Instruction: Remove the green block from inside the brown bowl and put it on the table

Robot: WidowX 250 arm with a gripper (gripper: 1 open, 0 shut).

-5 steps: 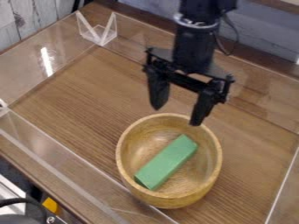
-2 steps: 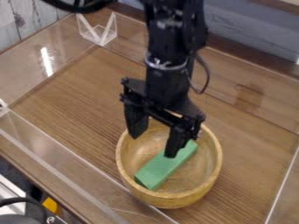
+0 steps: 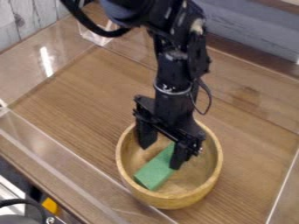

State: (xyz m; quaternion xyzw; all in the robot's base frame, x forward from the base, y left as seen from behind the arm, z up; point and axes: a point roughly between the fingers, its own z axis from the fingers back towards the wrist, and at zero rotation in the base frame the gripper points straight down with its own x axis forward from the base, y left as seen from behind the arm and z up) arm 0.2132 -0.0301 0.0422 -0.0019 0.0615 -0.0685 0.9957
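1. Far left of the gripper (image 3: pixel 163 147) we see a clear acrylic wall (image 3: pixel 35 52) edging the table (image 3: pixel 82 96). There is glare on it, and the table's wood grain runs in streaks under it.
2. Up and left of the gripper, a small clear acrylic stand (image 3: pixel 96 29) sits near the back wall, well apart from everything else.
3. The black arm (image 3: pixel 176 61) drops from the top of the view to the gripper, which points straight down.
4. We read the jaws as spread wide, one finger (image 3: pixel 145 135) on the left and the other on the right, both tips below the rim of the brown bowl (image 3: pixel 135 175).
5. The green block (image 3: pixel 151 171) lies flat on the bowl floor, directly under and between the fingers, and runs diagonally from lower left to upper right (its upper end is hidden behind the gripper).
6. We can't tell whether the fingertips touch the block. Nothing is clamped, and the block is not lifted.
7. The bowl sits on the table directly below the gripper. Its near rim is in front of the fingers and its right wall just right of them.
8. Right of the gripper there is bare tabletop, then another clear wall (image 3: pixel 286 188) at the right edge.
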